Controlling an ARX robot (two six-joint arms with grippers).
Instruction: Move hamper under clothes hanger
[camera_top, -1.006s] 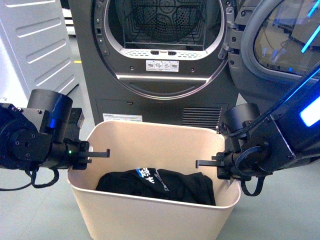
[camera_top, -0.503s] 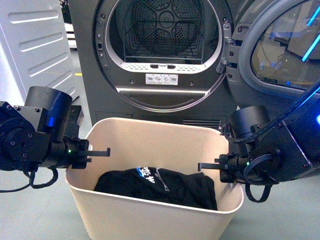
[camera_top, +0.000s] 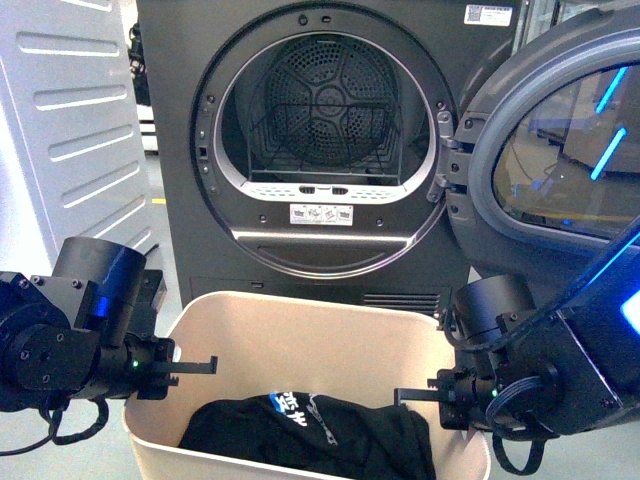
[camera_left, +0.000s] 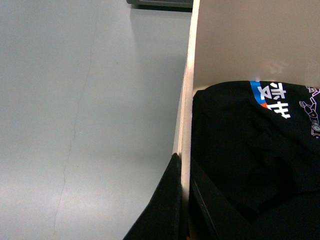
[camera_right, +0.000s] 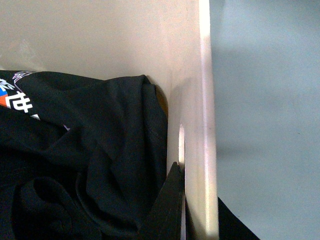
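Squarely between the arms, the hamper (camera_top: 300, 325) sits just before the open dryer (camera_top: 180, 150), its long axis running pincer to pincer, the left pincer (camera_top: 168, 372) clamped on its left rim, the right pincer (camera_top: 452, 392) on its right, both equally near; no hanger shows.

A dark grey dryer (camera_top: 180, 150) stands with its door (camera_top: 560, 150) open, near a crumpled black garment (camera_top: 330, 440).
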